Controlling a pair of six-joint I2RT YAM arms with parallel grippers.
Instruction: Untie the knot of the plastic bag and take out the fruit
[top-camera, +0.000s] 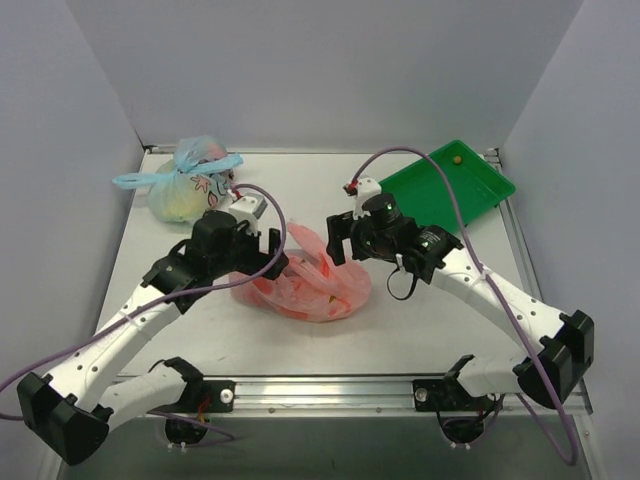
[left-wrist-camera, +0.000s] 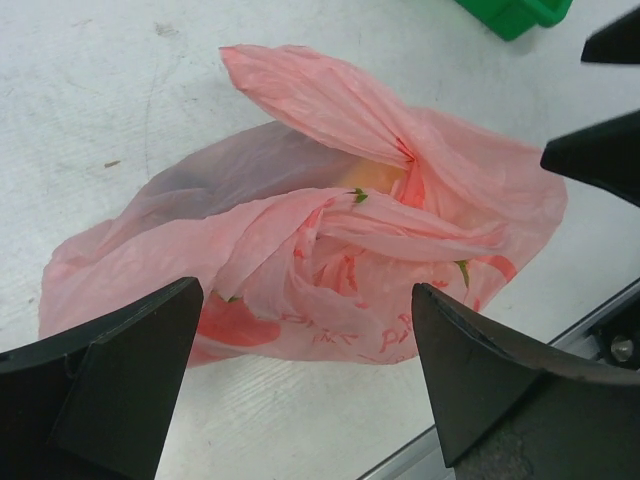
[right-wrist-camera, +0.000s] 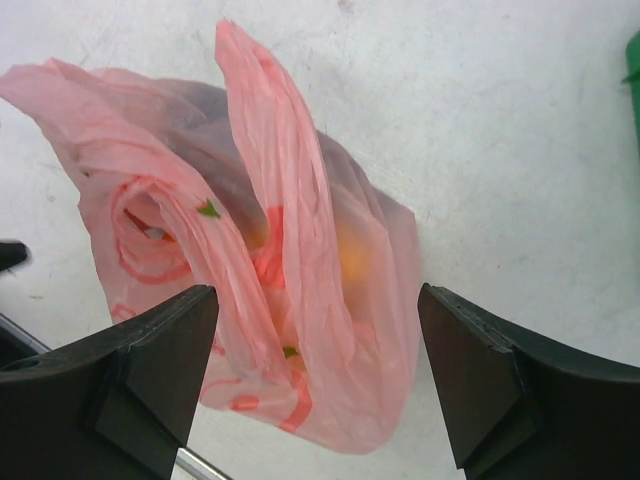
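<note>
both arms are leaning in over the middle of the desk (top-camera: 400, 330), and the pink plastic bag (top-camera: 305, 285) lies crumpled right between them. the left arm (top-camera: 205, 250) comes at it from the left with its jaws spread wide. from the wrist view they stand on either side of the bag with nothing pinched between them. same story on the right arm (top-camera: 420, 245): jaws wide apart, above the bag's right side, gripping nothing.

now the bag itself: one handle strip (right-wrist-camera: 265, 150) sticks up loose from the top, and another strip (left-wrist-camera: 400, 225) folds across the bunched mouth. whether the knot (left-wrist-camera: 405, 180) holds there, where the strips meet, i can't tell from here. the fruit (right-wrist-camera: 350, 255) is inside, a warm orange glow through the thin plastic, with small green leaf bits showing near it.

off at the far left corner there's a second bag with a light-blue tie (top-camera: 190, 185), well apart from the pink one. at the far right a green tray (top-camera: 470, 190) sits tilted, with a tiny orange thing (top-camera: 457, 157) in it.
</note>
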